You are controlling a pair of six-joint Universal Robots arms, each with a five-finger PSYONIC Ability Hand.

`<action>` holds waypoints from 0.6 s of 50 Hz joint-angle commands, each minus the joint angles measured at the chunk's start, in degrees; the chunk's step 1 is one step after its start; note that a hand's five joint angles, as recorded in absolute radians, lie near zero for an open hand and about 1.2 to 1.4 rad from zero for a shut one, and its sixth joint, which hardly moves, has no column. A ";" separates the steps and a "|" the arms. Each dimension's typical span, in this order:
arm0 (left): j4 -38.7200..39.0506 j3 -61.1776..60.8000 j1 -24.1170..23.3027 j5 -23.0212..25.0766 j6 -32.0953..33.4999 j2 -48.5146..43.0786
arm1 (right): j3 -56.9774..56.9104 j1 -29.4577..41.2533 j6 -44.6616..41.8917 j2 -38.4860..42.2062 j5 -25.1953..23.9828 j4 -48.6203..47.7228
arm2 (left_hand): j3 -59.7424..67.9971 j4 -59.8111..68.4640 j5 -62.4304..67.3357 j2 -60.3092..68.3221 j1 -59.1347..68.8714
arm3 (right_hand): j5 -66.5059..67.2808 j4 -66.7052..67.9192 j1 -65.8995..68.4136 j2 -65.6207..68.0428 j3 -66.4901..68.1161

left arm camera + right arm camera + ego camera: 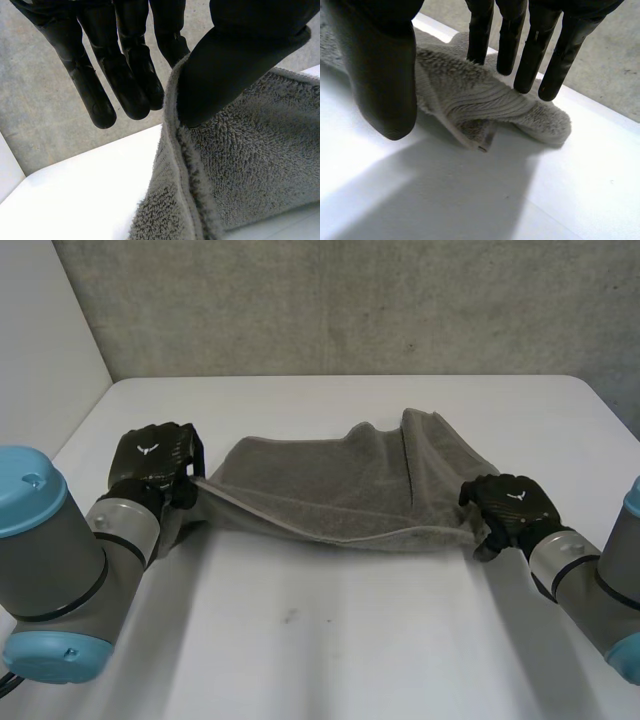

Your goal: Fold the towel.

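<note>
A grey towel (pixel 330 490) lies spread across the white table (pixel 330 640), partly doubled over on its right side. My left hand (pixel 155 455) holds the towel's left end raised off the table. In the left wrist view its thumb (pixel 225 65) pinches the hemmed edge of the towel (pixel 250 165) against the fingers (pixel 125 75) behind it. My right hand (pixel 510 502) is at the towel's right end. In the right wrist view its fingers (pixel 535 50) are straight and the thumb stands apart, with the rumpled towel corner (pixel 470 95) lying on the table below them.
A grey wall (pixel 350 300) runs behind the table's far edge. Bare white table stretches in front of the towel, between the two arms.
</note>
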 commanded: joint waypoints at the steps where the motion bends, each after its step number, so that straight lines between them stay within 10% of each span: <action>1: -0.06 -0.07 0.00 -0.06 -0.20 -0.02 | -1.17 -0.08 4.41 1.99 -0.10 -1.90 | 10.23 10.12 10.53 10.18 11.79 | 3.42 3.88 3.78 4.20 3.90; 22: -0.06 -1.21 1.58 0.03 -0.19 0.07 | -4.87 0.80 16.64 7.62 0.34 -4.72 | 10.23 10.12 10.53 10.18 11.79 | -5.82 -5.37 -5.46 -5.05 -5.34; 30: 0.03 -1.21 1.67 -0.14 -0.37 0.16 | -4.43 0.36 15.76 7.01 10.71 -10.43 | 10.23 10.12 10.53 10.18 11.79 | 3.43 3.88 3.79 4.20 3.91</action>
